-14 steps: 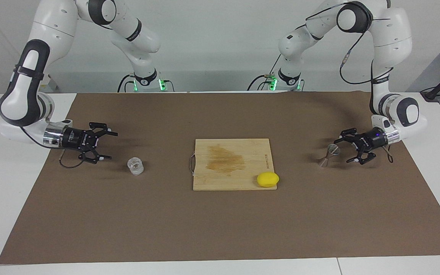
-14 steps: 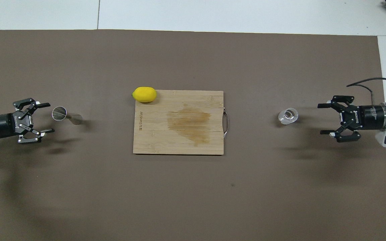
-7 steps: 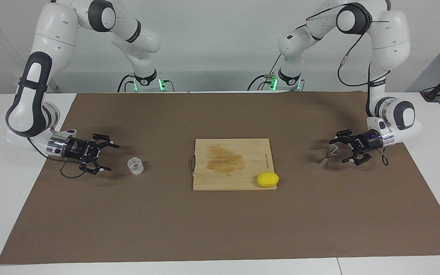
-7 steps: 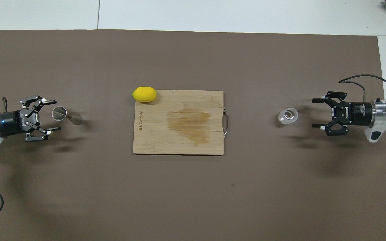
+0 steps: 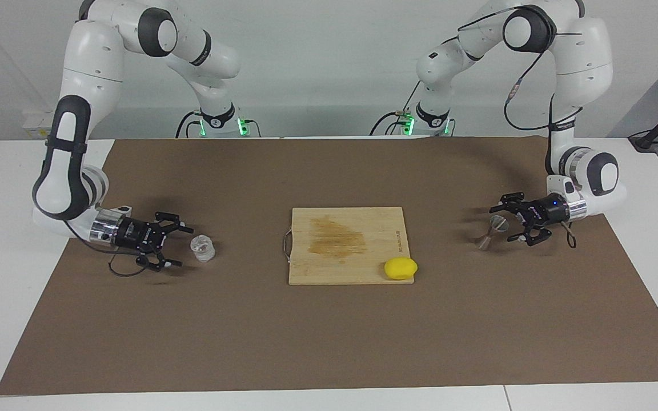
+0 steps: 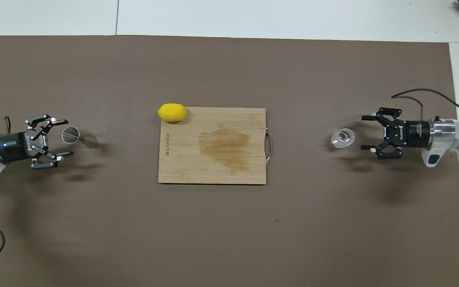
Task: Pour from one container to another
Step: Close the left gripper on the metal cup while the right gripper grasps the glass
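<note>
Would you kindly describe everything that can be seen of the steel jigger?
The steel jigger is small and silvery, hourglass-shaped: two cones joined at a narrow waist. It stands upright on the brown mat toward the left arm's end of the table, its open top rim round and shiny in the overhead view. Whether it holds anything cannot be told. The open left gripper sits close beside it, and nothing grips it.

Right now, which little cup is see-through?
The clear glass cup by the right gripper; the hourglass-shaped jigger is silvery metal.
</note>
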`<control>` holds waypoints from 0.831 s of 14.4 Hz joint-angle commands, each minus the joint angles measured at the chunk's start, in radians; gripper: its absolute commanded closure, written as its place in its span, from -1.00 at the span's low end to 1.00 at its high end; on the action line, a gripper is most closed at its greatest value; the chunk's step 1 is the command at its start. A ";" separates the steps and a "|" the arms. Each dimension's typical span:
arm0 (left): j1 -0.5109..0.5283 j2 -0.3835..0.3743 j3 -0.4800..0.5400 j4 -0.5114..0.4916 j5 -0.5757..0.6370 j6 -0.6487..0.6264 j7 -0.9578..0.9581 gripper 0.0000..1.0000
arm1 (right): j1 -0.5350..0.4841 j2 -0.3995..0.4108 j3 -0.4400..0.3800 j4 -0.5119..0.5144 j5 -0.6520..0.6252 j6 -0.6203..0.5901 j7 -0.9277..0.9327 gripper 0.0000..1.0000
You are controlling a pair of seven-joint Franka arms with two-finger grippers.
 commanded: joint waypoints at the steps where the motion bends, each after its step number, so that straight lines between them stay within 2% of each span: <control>1: -0.010 0.012 0.005 0.003 -0.022 -0.022 0.027 -1.00 | 0.017 -0.003 0.001 -0.035 0.030 0.027 -0.057 -1.00; 8: -0.019 0.012 0.005 -0.008 -0.031 -0.023 0.028 -1.00 | 0.033 -0.002 0.001 -0.056 0.030 0.055 -0.097 -1.00; 11: -0.016 0.010 0.005 -0.011 -0.031 -0.025 0.028 -0.76 | 0.041 -0.002 0.001 -0.064 0.031 0.064 -0.094 -1.00; 12: -0.016 0.010 0.005 -0.010 -0.031 -0.023 0.028 -0.75 | 0.042 -0.002 0.001 -0.064 0.031 0.064 -0.094 -1.00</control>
